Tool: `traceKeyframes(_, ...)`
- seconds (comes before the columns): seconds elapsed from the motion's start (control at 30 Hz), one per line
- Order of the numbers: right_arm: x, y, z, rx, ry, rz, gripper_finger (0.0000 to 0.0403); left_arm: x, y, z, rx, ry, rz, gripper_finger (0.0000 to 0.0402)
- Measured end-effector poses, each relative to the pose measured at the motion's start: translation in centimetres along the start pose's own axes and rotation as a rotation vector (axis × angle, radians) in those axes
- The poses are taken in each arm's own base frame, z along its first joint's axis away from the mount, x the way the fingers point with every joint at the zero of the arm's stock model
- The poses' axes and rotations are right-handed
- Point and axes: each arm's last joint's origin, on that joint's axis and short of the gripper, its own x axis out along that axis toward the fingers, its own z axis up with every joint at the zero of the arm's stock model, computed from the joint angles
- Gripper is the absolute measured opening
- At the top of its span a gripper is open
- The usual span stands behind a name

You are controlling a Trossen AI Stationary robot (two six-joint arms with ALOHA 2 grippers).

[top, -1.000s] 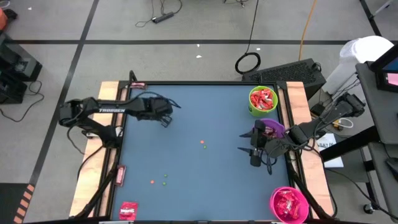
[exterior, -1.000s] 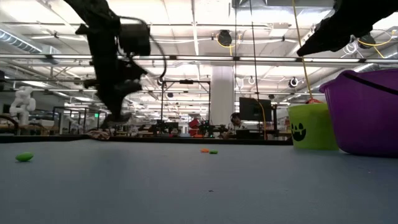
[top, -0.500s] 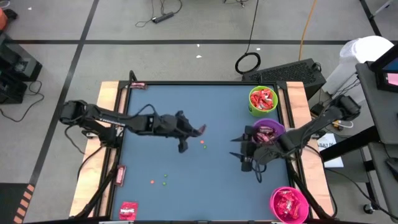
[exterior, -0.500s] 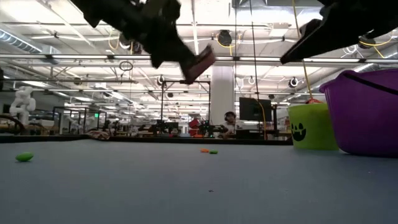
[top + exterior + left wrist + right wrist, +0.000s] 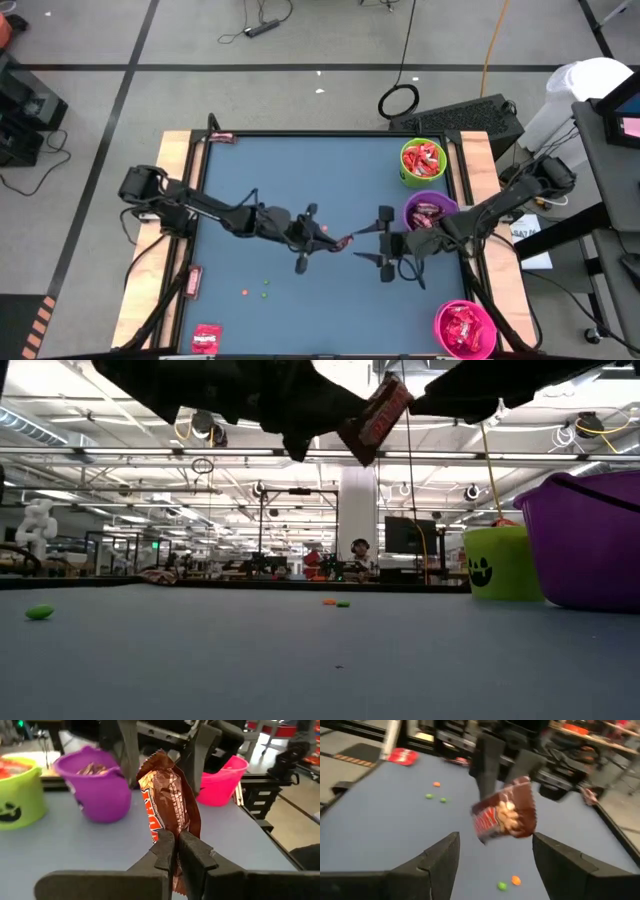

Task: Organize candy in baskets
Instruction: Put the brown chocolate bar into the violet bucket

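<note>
Since the earlier frame, we swung our left fingers, clamped on the brown wrapped candy bar, toward our right fingers, spread wide to receive it above the blue counter.

Left gripper clamped (mid-table); right gripper spread, facing it.

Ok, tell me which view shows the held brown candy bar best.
Left wrist view: the brown candy bar stands mid-frame, pinched in the left tool. Right wrist shows it blurred, low shows it dark overhead, and high shows only a sliver.
</note>
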Motion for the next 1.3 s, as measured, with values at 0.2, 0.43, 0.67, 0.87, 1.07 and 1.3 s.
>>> traceKeyframes(0.2,0.8,-0.1,0.0,0.008,-0.032,0.006,0.0238,0.6,-0.7,-0.2,0.077,-0.055,-0.024,0.0027)
traceKeyframes(0.43,1.4,0.0,0.6,0.038,-0.114,0.129,0.0220,0.6,-0.4,-0.1,0.097,-0.069,-0.005,0.0027)
traceKeyframes(0.67,1.4,0.0,0.6,0.052,-0.120,0.130,0.0099,0.6,-0.4,0.0,0.089,-0.073,-0.004,0.0027)
traceKeyframes(0.87,1.4,0.0,0.6,0.051,-0.113,0.132,0.0011,0.6,-0.4,0.1,0.088,-0.089,-0.004,0.0028)
traceKeyframes(1.07,1.4,0.0,0.5,0.042,-0.111,0.134,0.0014,0.6,-0.3,0.1,0.086,-0.088,0.004,0.0054)
traceKeyframes(1.3,1.0,-0.1,0.6,0.026,-0.078,0.144,0.0009,0.6,-0.1,-0.6,0.084,-0.009,0.014,0.0165)
